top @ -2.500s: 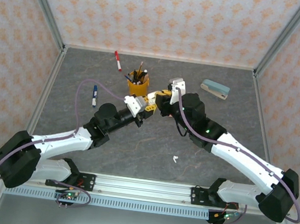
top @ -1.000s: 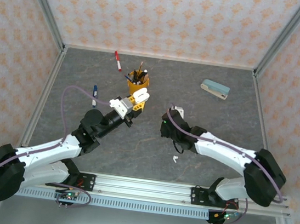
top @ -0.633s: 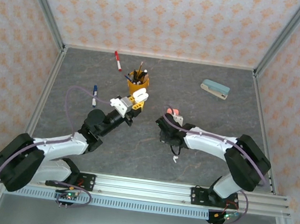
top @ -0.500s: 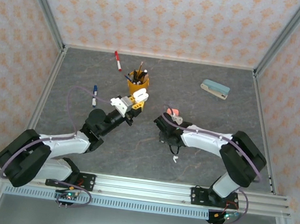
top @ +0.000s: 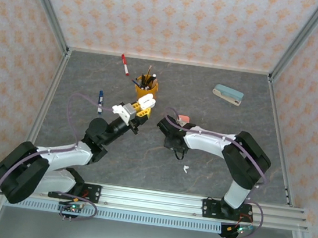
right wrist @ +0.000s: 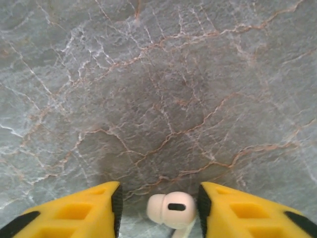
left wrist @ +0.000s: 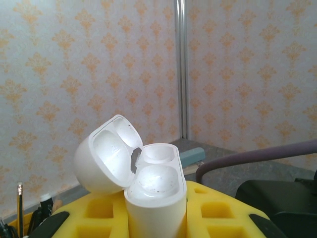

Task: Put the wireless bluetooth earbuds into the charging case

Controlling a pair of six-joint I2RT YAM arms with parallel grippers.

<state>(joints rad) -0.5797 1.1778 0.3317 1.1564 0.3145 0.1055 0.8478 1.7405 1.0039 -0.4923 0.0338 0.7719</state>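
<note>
My left gripper (left wrist: 156, 220) is shut on the white charging case (left wrist: 157, 186) and holds it upright off the table, lid swung open, both sockets empty. From above, the case (top: 147, 101) sits at the left gripper (top: 138, 109) near the table's middle. My right gripper (right wrist: 158, 203) points down at the table with its yellow fingers apart. A pale pinkish-white earbud (right wrist: 172, 208) lies on the stone surface between them, close to the right finger. A white earbud (top: 186, 169) lies on the table nearer the front. The right wrist (top: 170, 131) hides its fingers from above.
An orange cup of pens (top: 146, 86) stands just behind the held case. A red marker (top: 124, 64) and a blue marker (top: 100, 101) lie at the left, a teal-and-white block (top: 228, 94) at the back right. A small salmon-pink thing (top: 182, 118) rests beside the right wrist.
The right arm has moved down to the table, and its jaws have opened, leaving the earbud lying between them. The left arm has barely moved with the case.
</note>
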